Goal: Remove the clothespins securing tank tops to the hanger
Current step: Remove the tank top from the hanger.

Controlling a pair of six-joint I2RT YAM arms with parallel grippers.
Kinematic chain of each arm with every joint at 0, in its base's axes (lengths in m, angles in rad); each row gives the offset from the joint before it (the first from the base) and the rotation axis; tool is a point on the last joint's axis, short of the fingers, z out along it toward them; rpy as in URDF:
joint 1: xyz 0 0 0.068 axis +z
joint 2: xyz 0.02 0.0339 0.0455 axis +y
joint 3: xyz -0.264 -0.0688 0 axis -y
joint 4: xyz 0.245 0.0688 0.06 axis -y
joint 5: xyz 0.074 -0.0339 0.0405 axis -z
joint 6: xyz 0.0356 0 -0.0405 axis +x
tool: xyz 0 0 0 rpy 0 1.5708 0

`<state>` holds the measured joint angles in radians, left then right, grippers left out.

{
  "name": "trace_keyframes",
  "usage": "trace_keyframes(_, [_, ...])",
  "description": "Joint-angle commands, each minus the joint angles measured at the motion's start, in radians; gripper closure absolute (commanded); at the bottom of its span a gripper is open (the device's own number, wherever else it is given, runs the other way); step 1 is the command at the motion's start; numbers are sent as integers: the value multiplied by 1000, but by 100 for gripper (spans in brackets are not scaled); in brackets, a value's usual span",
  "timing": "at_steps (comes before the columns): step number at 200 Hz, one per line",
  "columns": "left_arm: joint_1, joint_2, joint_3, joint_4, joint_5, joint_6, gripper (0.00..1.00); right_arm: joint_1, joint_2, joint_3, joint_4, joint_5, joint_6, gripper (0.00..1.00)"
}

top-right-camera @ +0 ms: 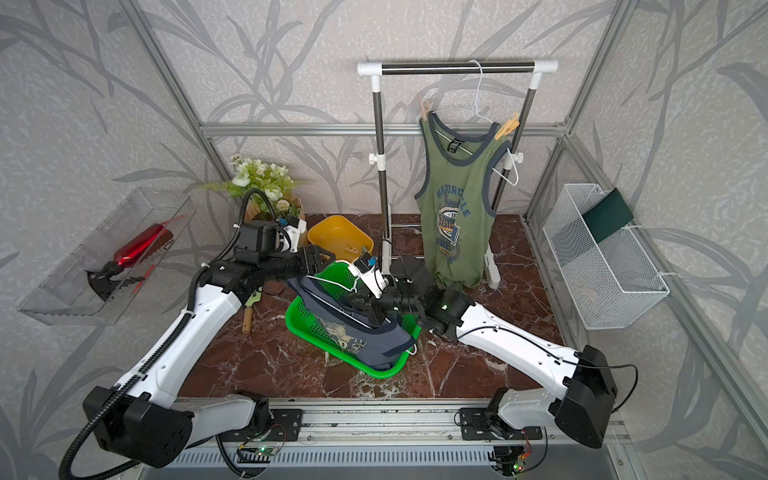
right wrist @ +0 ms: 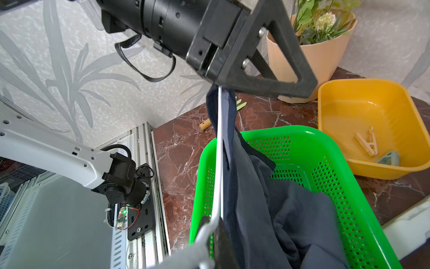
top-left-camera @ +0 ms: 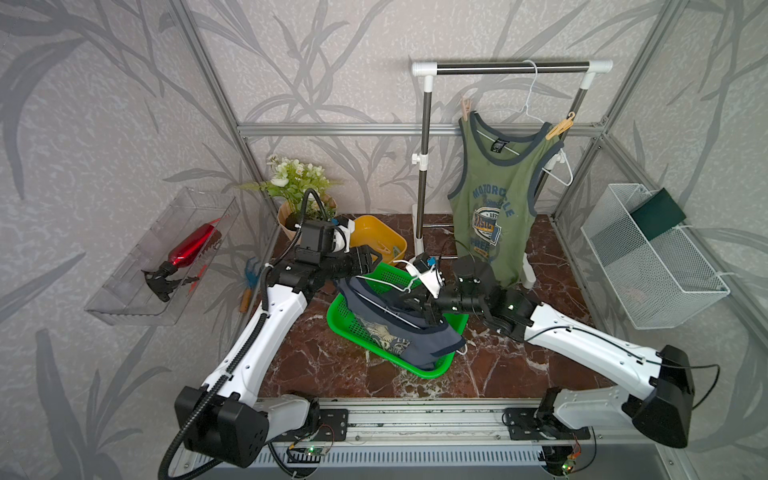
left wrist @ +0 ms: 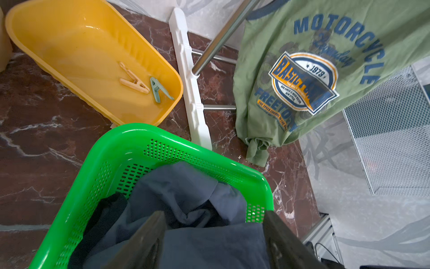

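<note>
The olive-green tank top (top-left-camera: pixel 490 187) is hanging from the rack (top-left-camera: pixel 511 67), with a pale tan clothespin (top-left-camera: pixel 466 107) pinching one shoulder and an orange-yellow clothespin (top-left-camera: pixel 561 126) biting the other. The slate-blue tank top (top-left-camera: pixel 432 338), cream print showing, is slumping into the green basket (top-left-camera: pixel 337 318) on the counter (top-left-camera: pixel 316 365). The right claw (right wrist: pixel 211 223) is clamping closed on its white hanger (right wrist: pixel 218 151). The left claw (left wrist: pixel 213 214) is hovering above the blue cloth, fingers spread wide. A tan pin (left wrist: pixel 133 81) and a teal pin (left wrist: pixel 159 89) are lying in the yellow tub (left wrist: pixel 69 35).
</note>
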<state>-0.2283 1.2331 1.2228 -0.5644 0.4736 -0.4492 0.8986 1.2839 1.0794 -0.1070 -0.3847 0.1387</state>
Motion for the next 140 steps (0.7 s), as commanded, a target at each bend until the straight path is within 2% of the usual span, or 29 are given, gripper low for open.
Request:
trace_keyframes(1, [8,-36,23,34,-22,-42,25,8,-57,-41,-15,-2,-10,100])
trace_keyframes(25, [9,-51,15,62,-2,-81,18,8,-84,-74,-18,5,-4,100])
trace_keyframes(81, [40,-151,-27,30,-53,-68,17,-23,-150,-118,-32,46,5,100])
trace_keyframes(140, [74,-280,-180,-30,-76,-83,15,-125,-217,-144,-31,9,37,100])
